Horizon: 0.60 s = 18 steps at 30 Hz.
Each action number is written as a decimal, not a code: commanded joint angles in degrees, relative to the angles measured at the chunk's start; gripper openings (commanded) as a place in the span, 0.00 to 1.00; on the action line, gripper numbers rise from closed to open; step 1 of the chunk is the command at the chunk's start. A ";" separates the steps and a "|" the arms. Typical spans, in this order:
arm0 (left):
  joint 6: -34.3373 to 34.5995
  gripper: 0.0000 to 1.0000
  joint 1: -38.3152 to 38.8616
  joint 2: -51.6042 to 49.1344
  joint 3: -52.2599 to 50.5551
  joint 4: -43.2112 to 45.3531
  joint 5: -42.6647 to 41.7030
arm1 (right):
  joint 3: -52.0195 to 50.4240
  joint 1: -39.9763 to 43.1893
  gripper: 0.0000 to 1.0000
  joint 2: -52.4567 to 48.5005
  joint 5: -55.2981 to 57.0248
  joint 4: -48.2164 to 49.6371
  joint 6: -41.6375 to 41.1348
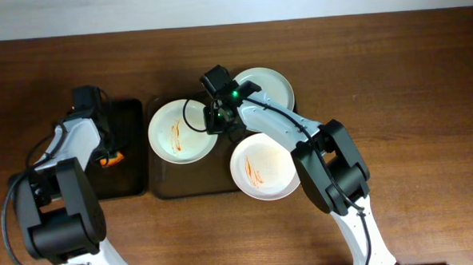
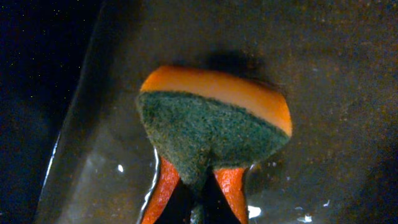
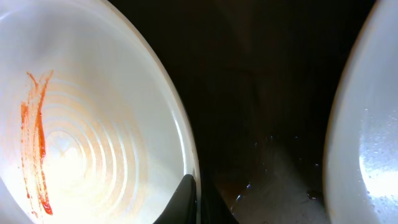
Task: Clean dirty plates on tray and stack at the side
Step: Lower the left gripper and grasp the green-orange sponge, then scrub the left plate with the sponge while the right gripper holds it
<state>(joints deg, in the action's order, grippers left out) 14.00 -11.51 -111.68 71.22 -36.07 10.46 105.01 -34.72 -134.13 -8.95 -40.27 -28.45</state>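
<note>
The first cleaning step is being set up. The streaked plate [image 1: 182,131], lying leftmost on the tray [image 1: 194,178], is being straddled at its rim by the right gripper [image 1: 217,119]; whether it is clamped cannot be told. A sponge [image 2: 211,124] is being pinched tightly by the left gripper [image 2: 196,180] over the black tray [image 1: 130,173]. Next, the sponge is probably being called across to the steadied plate.

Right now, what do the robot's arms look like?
Both arms have chunky black joints and white shells. The right arm has a green light and a thin black cable near its wrist. The left end effector has black fingers.
</note>
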 commanded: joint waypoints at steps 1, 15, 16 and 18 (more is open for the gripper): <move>-5.90 0.00 -0.11 0.13 6.25 -5.77 -6.97 | -0.44 -0.52 0.04 -2.43 0.20 -1.36 0.98; -8.57 0.00 12.55 2.32 16.46 -13.75 -21.14 | -0.44 4.79 0.04 -2.43 -14.64 -3.04 2.95; -8.55 0.00 13.40 0.79 16.46 -13.73 -20.94 | -0.44 4.81 0.04 -2.43 -14.64 -3.02 2.97; -8.52 0.00 14.40 -2.05 16.46 -13.38 -20.26 | -0.44 4.81 0.04 -2.43 -14.67 -3.02 3.13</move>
<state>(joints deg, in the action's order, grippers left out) 6.81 1.63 -108.99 87.74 -49.89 -9.54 105.01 -30.20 -134.98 -22.74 -43.05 -26.26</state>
